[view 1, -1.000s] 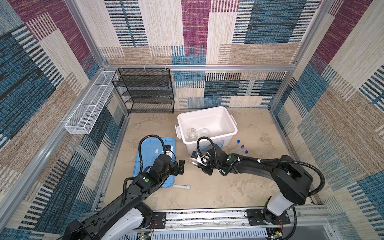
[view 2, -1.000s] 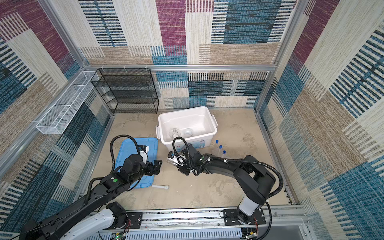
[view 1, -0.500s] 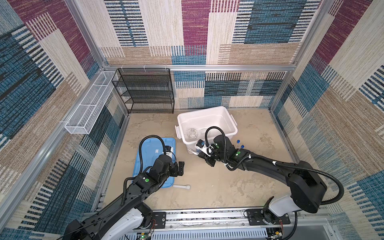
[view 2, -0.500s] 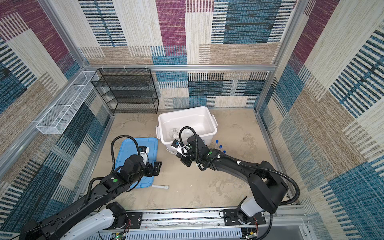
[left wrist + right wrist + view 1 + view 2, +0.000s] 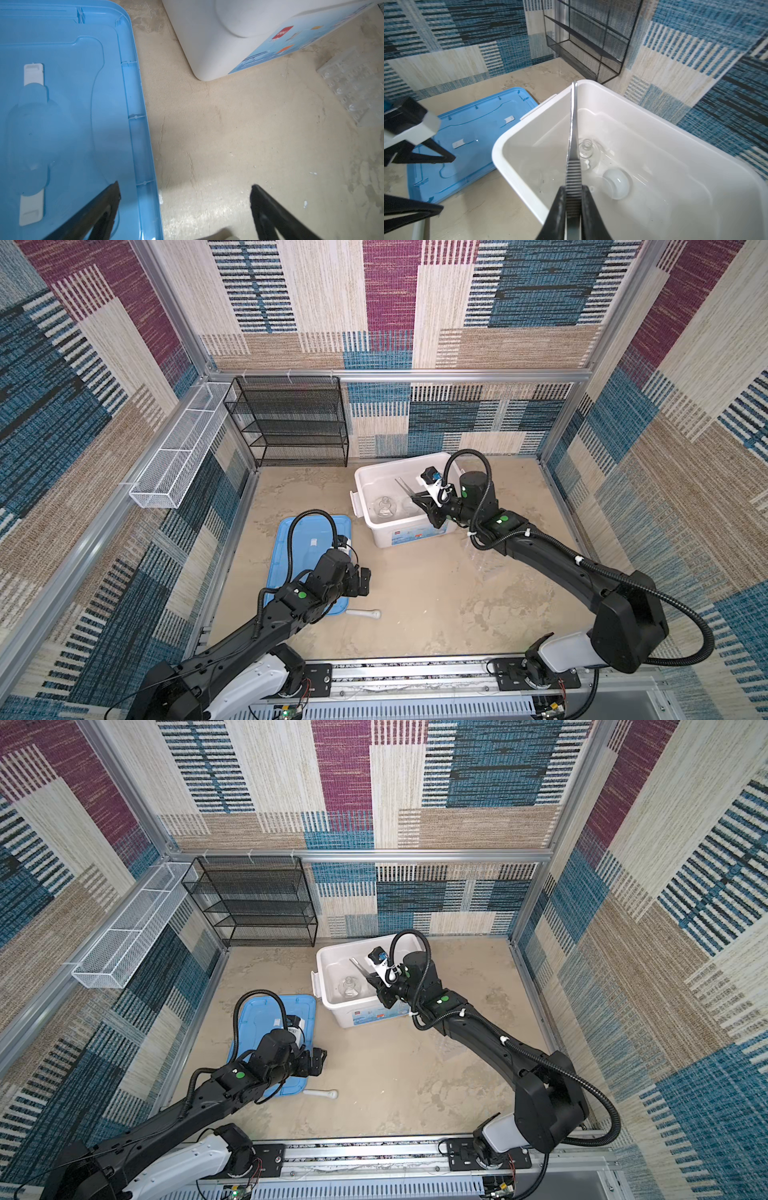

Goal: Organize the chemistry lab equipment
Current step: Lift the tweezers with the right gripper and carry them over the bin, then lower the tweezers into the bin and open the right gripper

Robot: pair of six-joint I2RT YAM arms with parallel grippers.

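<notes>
My right gripper (image 5: 573, 190) is shut on the ribbed end of the metal tweezers (image 5: 572, 128), holding them over the open white bin (image 5: 517, 187). Their tips point toward the bin's far rim. Both top views show the tweezers (image 5: 404, 485) (image 5: 358, 966) above the bin. A clear glass flask (image 5: 586, 152) (image 5: 384, 506) and a small white bowl (image 5: 616, 184) lie inside. My left gripper (image 5: 363, 580) (image 5: 185, 188) is open and empty, low over the floor at the blue lid's (image 5: 62, 104) edge. The white pestle (image 5: 363, 613) (image 5: 321, 1093) lies on the floor just in front of it.
The blue lid (image 5: 291, 547) lies flat to the left of the bin (image 5: 361, 477). A black wire rack (image 5: 291, 427) stands against the back wall and a white wire basket (image 5: 174, 464) hangs on the left wall. A clear bumpy plastic tray (image 5: 357, 87) lies on the floor by the bin.
My right gripper has carried the tweezers from the floor in front of the bin up and back over the bin. The left arm has barely moved.
</notes>
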